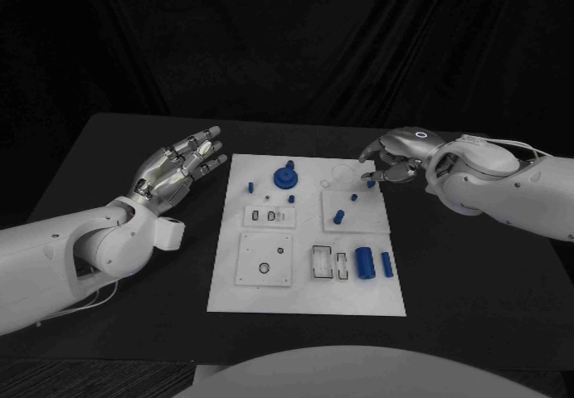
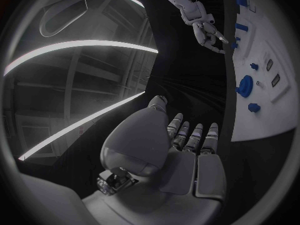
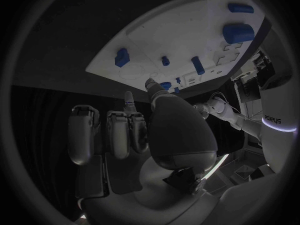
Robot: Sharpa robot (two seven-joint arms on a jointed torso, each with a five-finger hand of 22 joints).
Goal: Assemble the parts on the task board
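The white task board [image 1: 306,286] lies flat in the middle of the black bench [image 1: 108,149], a stiff plate. The left hand [image 1: 179,168] hovers beside it, fingers spread, empty. The right hand [image 1: 392,162] curls at the far corner over a small blue part [image 1: 371,184]; whether it pinches it cannot be told. The blue parts look light, rigid and slippery, best pinched across their sides, like the cylinder [image 1: 365,264].
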